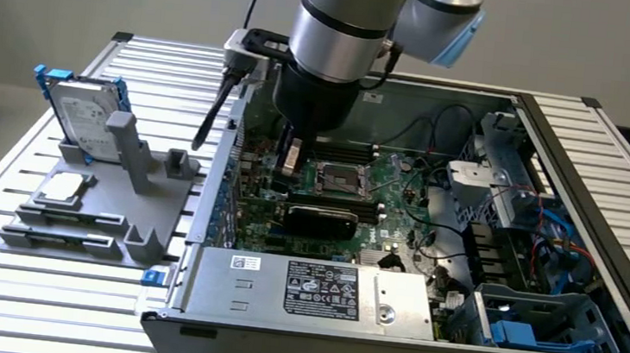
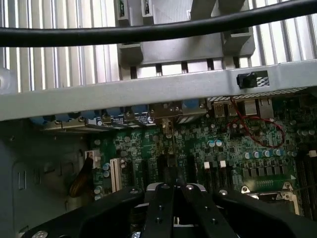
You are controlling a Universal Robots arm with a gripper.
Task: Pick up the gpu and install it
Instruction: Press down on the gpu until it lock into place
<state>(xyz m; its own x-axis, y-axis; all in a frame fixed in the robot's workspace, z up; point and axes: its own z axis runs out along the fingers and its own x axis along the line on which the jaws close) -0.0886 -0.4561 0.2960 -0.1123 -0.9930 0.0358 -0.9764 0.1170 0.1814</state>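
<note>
Black gripper fingers hang inside the open computer case, low over the green motherboard beside the CPU socket. In the wrist view the gripper fingers look pressed together with nothing visible between them, just above the board's expansion slots. A black rounded-corner card that looks like the gpu lies just below the gripper on the board, towards the power supply. Well apart from the gripper, outside the case, the grey fixture holds the blue-framed hard drive.
</note>
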